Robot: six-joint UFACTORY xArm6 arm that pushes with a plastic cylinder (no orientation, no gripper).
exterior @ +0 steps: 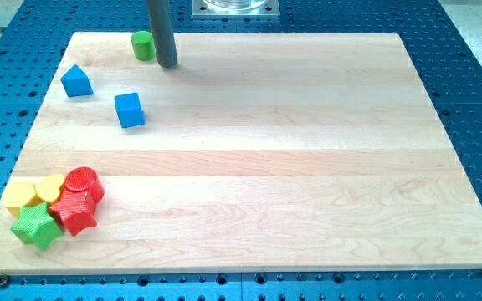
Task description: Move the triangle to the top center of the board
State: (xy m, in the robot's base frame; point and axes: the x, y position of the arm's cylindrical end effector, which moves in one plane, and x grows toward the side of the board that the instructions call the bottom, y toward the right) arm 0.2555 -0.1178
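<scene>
My tip (pixel 167 63) rests just right of the green cylinder (pixel 144 45), holding nothing. Approach step: next, get left of the blue triangle (pixel 76 81), push right.

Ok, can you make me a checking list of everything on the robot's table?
Surface: wooden board, flat, on a blue holed table.
Job's things: blue triangle near the view's upper left edge, not at top centre.
Clutter: blue cube; green cylinder; at the view's lower left a cluster of red cylinder, red star, green star, yellow heart, yellow block.
Pincer: none; my tip sits just right of the green cylinder.
Cables: nothing seen.
Surroundings: metal mount at top.
</scene>
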